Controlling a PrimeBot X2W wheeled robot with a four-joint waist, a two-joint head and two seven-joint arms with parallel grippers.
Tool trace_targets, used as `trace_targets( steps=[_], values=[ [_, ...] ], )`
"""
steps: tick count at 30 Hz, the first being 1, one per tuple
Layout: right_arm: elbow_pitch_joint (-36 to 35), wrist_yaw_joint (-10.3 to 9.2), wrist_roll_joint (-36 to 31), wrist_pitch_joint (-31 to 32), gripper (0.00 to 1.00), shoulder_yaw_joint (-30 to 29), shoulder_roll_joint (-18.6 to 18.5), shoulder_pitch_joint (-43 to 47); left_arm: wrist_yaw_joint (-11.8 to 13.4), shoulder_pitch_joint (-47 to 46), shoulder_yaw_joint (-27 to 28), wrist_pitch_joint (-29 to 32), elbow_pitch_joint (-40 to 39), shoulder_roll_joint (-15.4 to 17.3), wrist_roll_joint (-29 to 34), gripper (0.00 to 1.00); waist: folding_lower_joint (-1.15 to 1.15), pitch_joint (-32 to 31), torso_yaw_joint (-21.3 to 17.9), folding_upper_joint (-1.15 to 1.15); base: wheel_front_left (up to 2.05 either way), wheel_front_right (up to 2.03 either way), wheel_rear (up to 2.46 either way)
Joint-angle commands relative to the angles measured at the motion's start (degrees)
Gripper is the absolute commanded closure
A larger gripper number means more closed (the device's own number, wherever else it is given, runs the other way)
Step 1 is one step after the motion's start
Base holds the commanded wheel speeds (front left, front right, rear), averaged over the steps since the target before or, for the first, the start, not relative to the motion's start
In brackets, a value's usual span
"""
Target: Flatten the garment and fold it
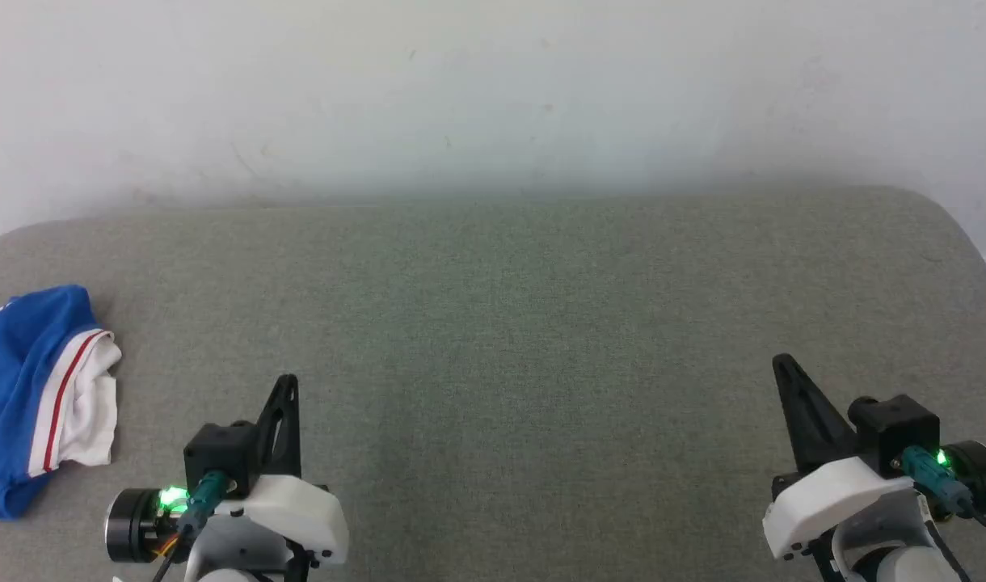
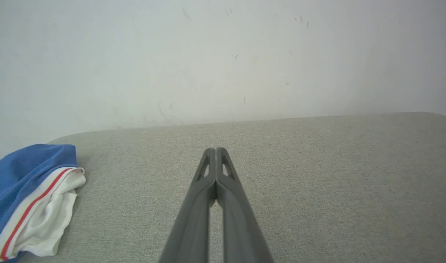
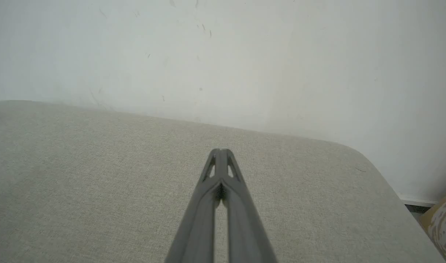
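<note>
The garment [image 1: 32, 396] lies bunched at the far left of the grey cushioned surface [image 1: 525, 339], royal blue with a white sleeve and a red-striped band; its left part runs off the head view. The left wrist view has the garment [image 2: 29, 201] at the lower left. My left gripper [image 1: 287, 386] hovers at the lower left, to the right of the cloth, shut and empty, fingertips pressed together [image 2: 216, 150]. At the lower right my right gripper [image 1: 784, 364] is far from the cloth, also shut with nothing in it [image 3: 220, 150].
A pale wall [image 1: 493, 97] rises behind the surface's far edge. The surface rounds off at the back corners, and its right edge drops to a floor with a tan patterned object [image 3: 442, 219] beside it.
</note>
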Motion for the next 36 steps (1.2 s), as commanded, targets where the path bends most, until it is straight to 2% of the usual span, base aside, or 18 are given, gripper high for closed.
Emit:
trace_targets(
  steps=[1, 22, 23, 36],
  values=[
    [0.1, -0.04, -0.4, 0.0, 1.00, -0.1, 0.2, -0.8, -0.5, -0.7, 0.3, 0.0, -0.3, -0.2, 0.2, 1.00, 0.00, 0.0, 0.0, 0.00, 0.00, 0.00, 0.00],
    [0.1, -0.04, -0.4, 0.0, 1.00, -0.1, 0.2, -0.8, -0.5, -0.7, 0.3, 0.0, -0.3, -0.2, 0.2, 1.00, 0.00, 0.0, 0.0, 0.00, 0.00, 0.00, 0.00],
    [0.0, 0.00, 0.0, 0.0, 0.00, 0.0, 0.0, 0.0, 0.0, 0.0, 0.0, 0.0, 0.0, 0.0, 0.0, 0.00, 0.00, 0.0, 0.0, 0.00, 0.00, 0.00, 0.00],
    [0.6, 0.00, 1.1, -1.3, 0.00, -1.1, 0.0, 0.4, -0.3, -0.7, -0.4, -1.3, 0.9, 0.0, -1.8, 0.00, 0.00, 0.0, 0.3, 0.00, 0.00, 0.00, 0.00]
  ],
)
